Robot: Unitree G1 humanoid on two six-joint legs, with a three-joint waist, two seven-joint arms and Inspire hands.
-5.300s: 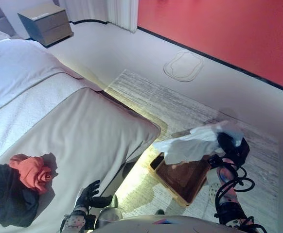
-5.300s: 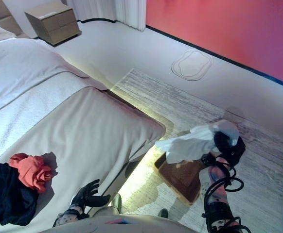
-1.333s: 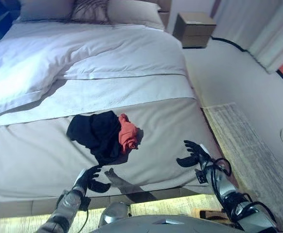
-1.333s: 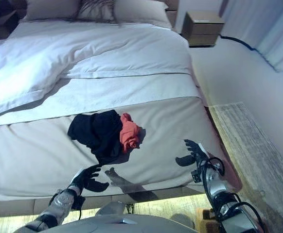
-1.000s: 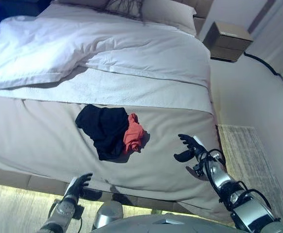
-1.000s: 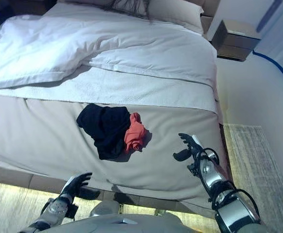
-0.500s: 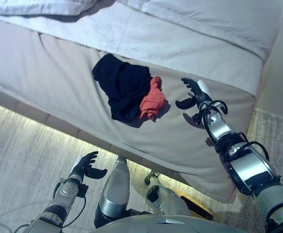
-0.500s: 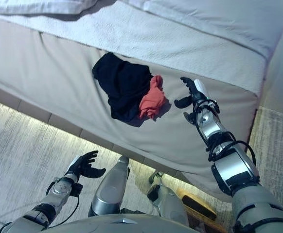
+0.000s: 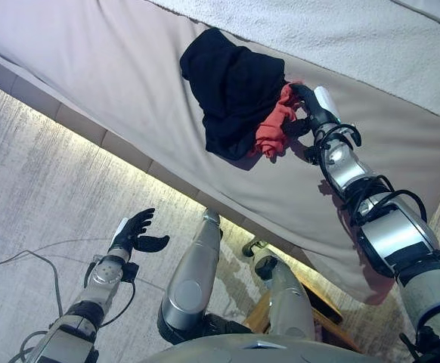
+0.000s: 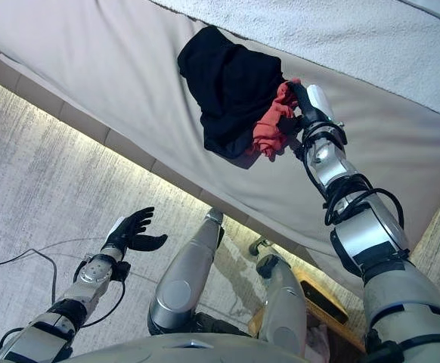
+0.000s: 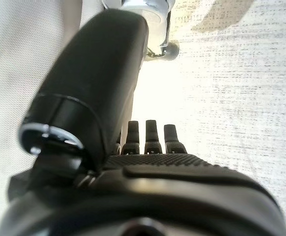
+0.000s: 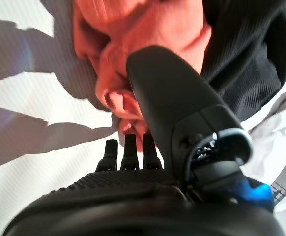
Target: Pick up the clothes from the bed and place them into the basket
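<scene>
A: So, status check. Where do we stand on the task?

B: We judge the current pick as not yet made. The crumpled coral-red cloth garment [image 9: 272, 130] and the larger rumpled black cloth garment [image 9: 231, 87] both lie on the beige bed cover [image 9: 114, 68], touching each other, the red one on the side nearer our right arm. Neither is lifted.

A: And the right hand?

B: Our right hand [image 10: 302, 102] is at the red garment. In the right wrist view the thumb [image 12: 170, 98] lies across the red fabric and the fingertips [image 12: 129, 147] stand straight, just short of it. We read the hand as released, not closed on the cloth.

A: Left hand?

B: Our left hand [image 9: 134, 231] hangs low over the pale woven rug [image 9: 31, 174], well apart from the bed, fingers relaxed, carrying nothing.

A: The basket?

B: Much of a brown wooden basket [image 10: 322, 306] shows beside the bed's edge. We can see pale cloth inside it.

A: What remains, then?

B: We judge: close on the red garment, lift, carry to the basket, release; then repeat for the black garment.

A: Describe the garments.

B: The red one is bunched into tight folds, compact. The black one is spread wider, in soft ridges, matte.
</scene>
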